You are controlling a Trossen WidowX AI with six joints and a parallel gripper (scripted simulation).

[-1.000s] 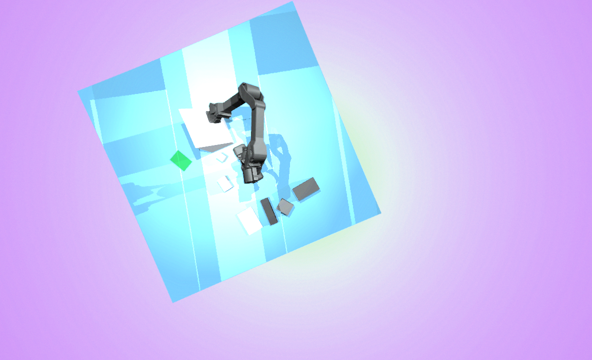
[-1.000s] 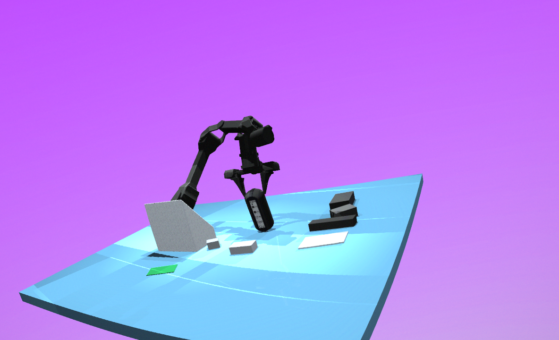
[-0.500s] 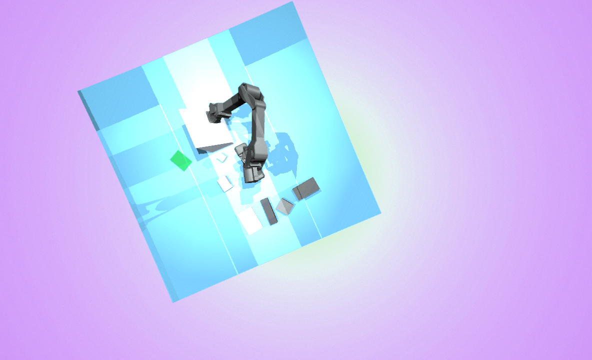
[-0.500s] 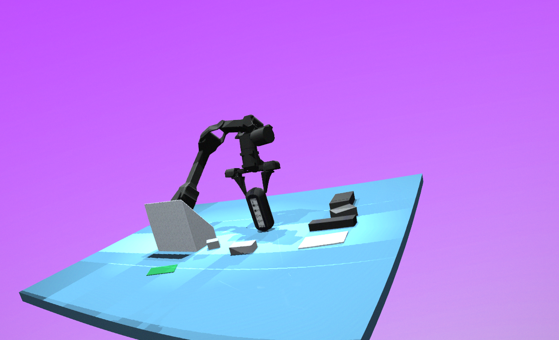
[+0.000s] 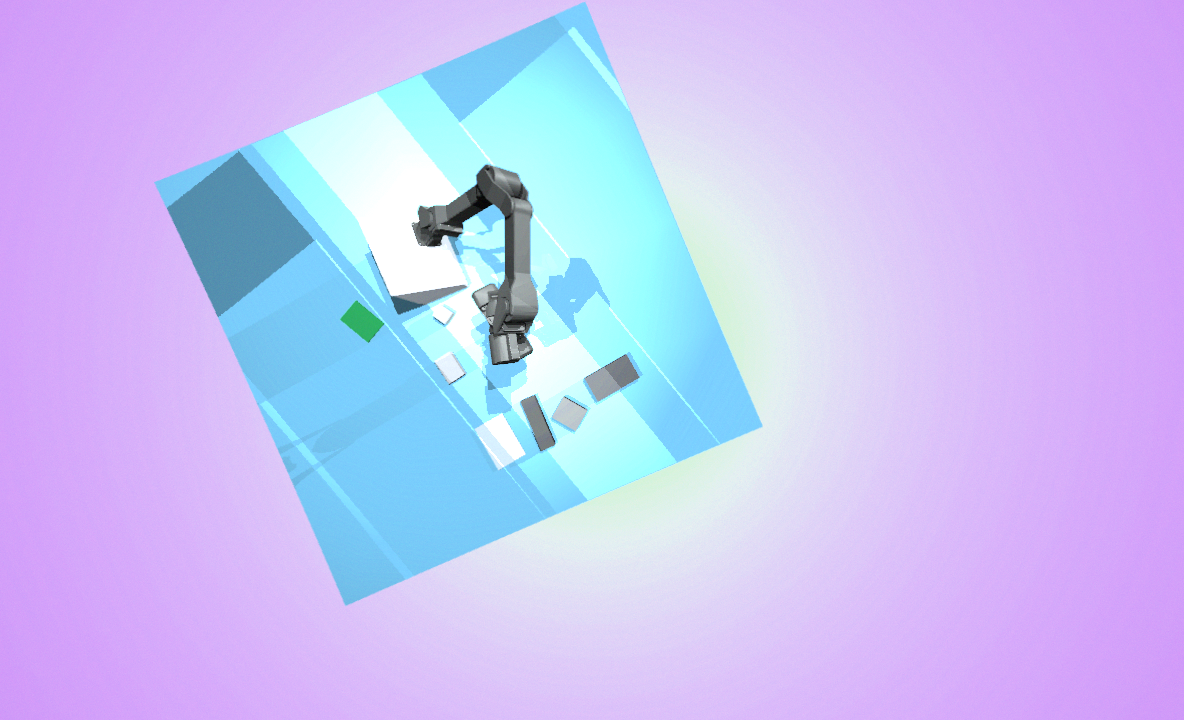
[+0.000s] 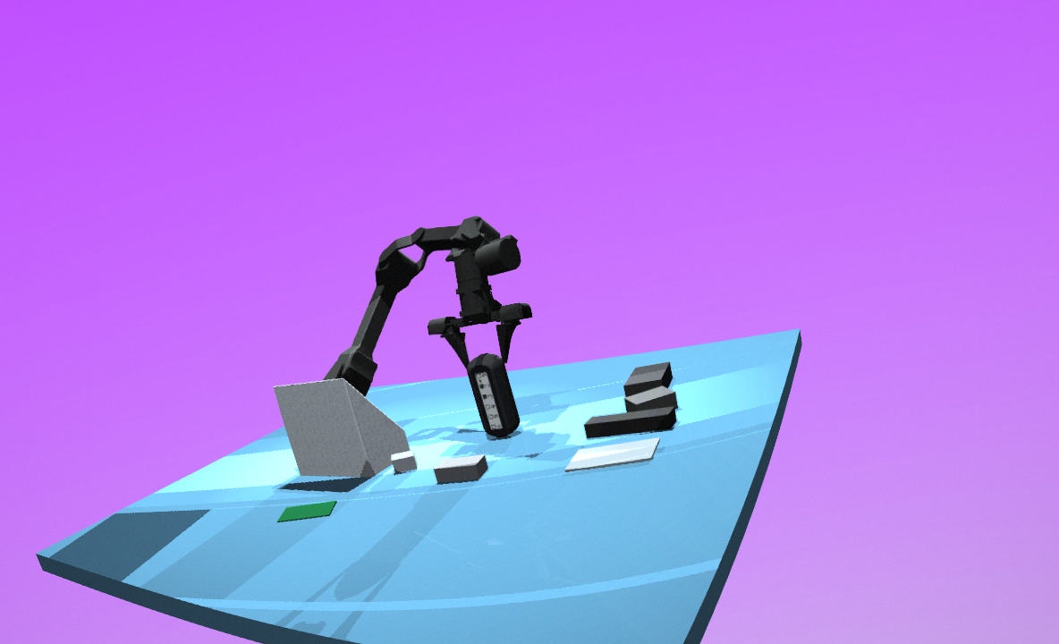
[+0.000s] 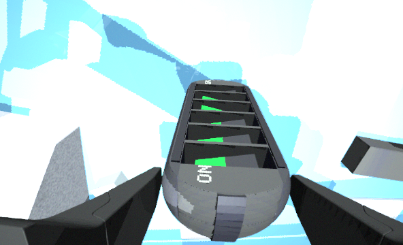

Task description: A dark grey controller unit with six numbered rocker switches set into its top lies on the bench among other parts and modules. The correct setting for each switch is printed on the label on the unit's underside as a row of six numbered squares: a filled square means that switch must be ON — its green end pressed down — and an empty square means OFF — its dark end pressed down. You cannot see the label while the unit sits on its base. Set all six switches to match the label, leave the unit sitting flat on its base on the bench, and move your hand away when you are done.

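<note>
The dark grey controller unit (image 6: 507,400) (image 7: 246,182) stands nearly on end, slightly tilted, its lower end at or just above the bench (image 6: 517,560). My gripper (image 6: 485,361) (image 7: 225,178) is shut on the sides of its upper end. The label (image 6: 488,402) on the underside faces the exterior view: dark filled squares show in its upper part, outlined ones lower down; the end squares are too small to read surely. The six rockers (image 7: 240,161) face the wrist camera, with green ends on the left by the ON mark. In the top view the arm hides the unit.
A big grey wedge block (image 5: 417,259) (image 6: 317,432) stands by the arm base. Small light blocks (image 5: 450,367) (image 6: 460,472) and a green plate (image 5: 361,320) (image 6: 307,512) lie near it. A white plate (image 5: 499,441) (image 6: 613,454), dark bar (image 5: 537,422) (image 6: 629,422) and dark box (image 5: 612,377) (image 6: 648,377) lie beyond the unit.
</note>
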